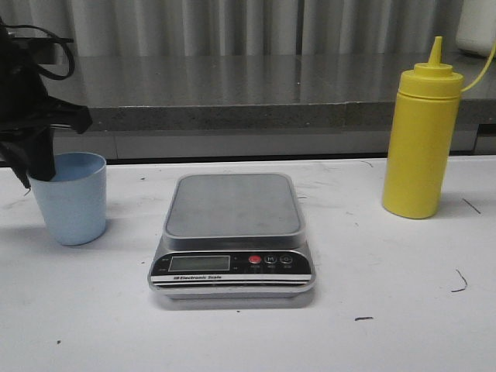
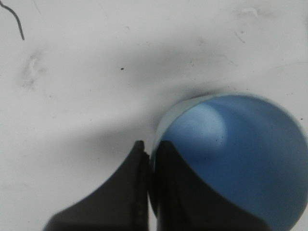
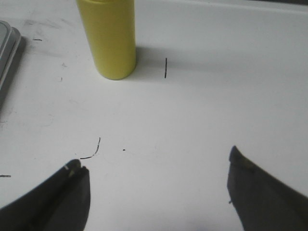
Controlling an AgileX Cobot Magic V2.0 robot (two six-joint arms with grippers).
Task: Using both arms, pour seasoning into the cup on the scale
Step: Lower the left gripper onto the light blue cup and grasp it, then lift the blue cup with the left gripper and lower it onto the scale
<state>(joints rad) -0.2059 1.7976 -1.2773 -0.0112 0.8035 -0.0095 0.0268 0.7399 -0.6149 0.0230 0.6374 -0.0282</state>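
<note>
Pinched on the cup's rim, the left gripper (image 2: 150,159) has one finger inside the cup (image 1: 71,198) and one outside, almost closed on the thin wall. That cup stands upright on the white table (image 1: 387,325), apart from the scale (image 1: 232,232), whose platform is bare. Bare tabletop lies between them. Spread wide over bare table, the right gripper (image 3: 156,166) holds nothing; the seasoning (image 3: 108,38) stands upright ahead of its fingers, near the scale's edge (image 3: 7,53).
</note>
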